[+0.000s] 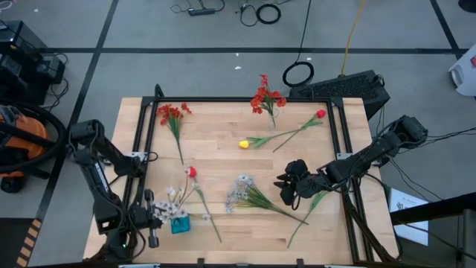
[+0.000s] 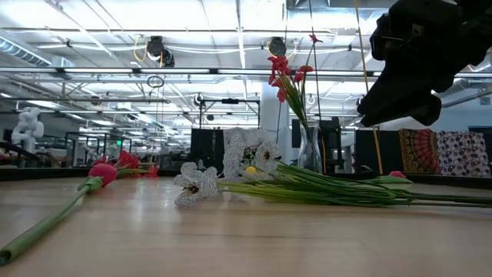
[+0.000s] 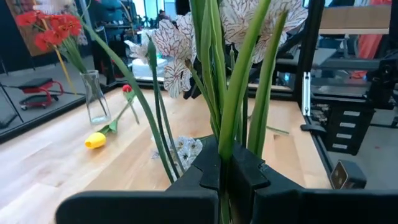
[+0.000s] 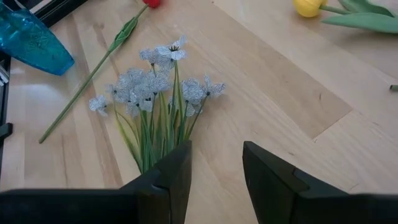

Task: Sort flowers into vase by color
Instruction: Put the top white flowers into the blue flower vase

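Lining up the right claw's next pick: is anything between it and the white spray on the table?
Nothing visible. The right claw is open just above the white spray's green stalks. The red tulip's stem lies clear, off to one side.

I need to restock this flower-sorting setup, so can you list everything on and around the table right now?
White blossom spray: one, white, lying mid-table in front of the right claw.
White blossom stems: one bunch, white, held in the left claw by the blue vase.
Blue vase: one, blue, near left corner.
Clear vase: one, clear, far edge, holding a red cluster.
Loose red cluster: one, far left.
Red tulips: two, left-centre and far right.
Yellow tulip: one, centre.
Left claw: shut on the stems.
Right claw: open.
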You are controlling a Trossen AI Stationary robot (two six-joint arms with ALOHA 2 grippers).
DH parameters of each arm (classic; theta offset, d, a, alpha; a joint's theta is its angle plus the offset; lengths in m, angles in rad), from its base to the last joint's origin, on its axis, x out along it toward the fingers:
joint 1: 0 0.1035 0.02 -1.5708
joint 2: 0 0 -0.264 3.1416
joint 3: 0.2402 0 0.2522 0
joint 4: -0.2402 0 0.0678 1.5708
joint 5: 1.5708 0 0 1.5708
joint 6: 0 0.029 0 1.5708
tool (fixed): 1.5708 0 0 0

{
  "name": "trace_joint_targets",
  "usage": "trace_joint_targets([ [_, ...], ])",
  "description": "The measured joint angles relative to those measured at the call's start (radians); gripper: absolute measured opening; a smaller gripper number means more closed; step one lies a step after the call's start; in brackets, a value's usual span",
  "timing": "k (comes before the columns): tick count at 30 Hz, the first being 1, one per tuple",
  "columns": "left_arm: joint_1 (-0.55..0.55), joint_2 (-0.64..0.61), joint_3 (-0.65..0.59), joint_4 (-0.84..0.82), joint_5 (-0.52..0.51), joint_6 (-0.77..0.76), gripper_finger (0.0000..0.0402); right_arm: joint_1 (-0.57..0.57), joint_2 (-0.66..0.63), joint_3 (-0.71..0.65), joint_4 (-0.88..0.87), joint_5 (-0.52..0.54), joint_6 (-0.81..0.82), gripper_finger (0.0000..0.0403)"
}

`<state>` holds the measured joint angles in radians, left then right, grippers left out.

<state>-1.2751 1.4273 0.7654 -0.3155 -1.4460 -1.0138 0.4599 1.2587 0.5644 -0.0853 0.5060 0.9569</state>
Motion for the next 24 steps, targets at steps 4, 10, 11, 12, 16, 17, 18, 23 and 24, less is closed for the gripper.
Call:
trace_joint_targets([
  [4, 0.000, 0.026, 0.001, 0.024, -0.017, 0.000, 0.0016, 0.000, 0.000, 0.000, 0.001, 0.000, 0.000, 0.0134],
  [10, 0.000, 0.037, 0.001, 0.066, -0.002, 0.001, 0.0025, 0.000, 0.000, 0.000, 0.005, 0.000, 0.000, 0.0134],
  [11, 0.000, 0.037, 0.001, 0.067, 0.003, 0.001, 0.0025, 0.000, 0.000, 0.000, 0.005, 0.000, 0.000, 0.0134],
  [12, 0.000, 0.037, 0.001, 0.067, 0.008, 0.001, 0.0025, 0.000, 0.000, 0.000, 0.005, 0.000, 0.000, 0.0134],
  [16, 0.003, 0.037, 0.001, 0.068, 0.050, 0.000, 0.0026, 0.000, 0.000, 0.000, 0.007, 0.000, 0.001, 0.0134],
  [17, 0.003, 0.037, 0.001, 0.068, 0.056, 0.000, 0.0027, 0.000, 0.000, 0.000, 0.007, 0.000, 0.004, 0.0134],
  [18, 0.003, 0.037, 0.001, 0.067, 0.059, 0.000, 0.0027, 0.000, 0.000, 0.000, 0.007, 0.000, 0.007, 0.0134],
  [23, 0.003, 0.037, 0.001, 0.063, 0.062, 0.001, 0.0027, -0.002, 0.000, 0.000, 0.007, 0.000, 0.011, 0.0134],
  [24, 0.003, 0.037, 0.000, 0.063, 0.062, 0.001, 0.0027, -0.002, 0.000, 0.000, 0.007, -0.001, 0.011, 0.0134],
])
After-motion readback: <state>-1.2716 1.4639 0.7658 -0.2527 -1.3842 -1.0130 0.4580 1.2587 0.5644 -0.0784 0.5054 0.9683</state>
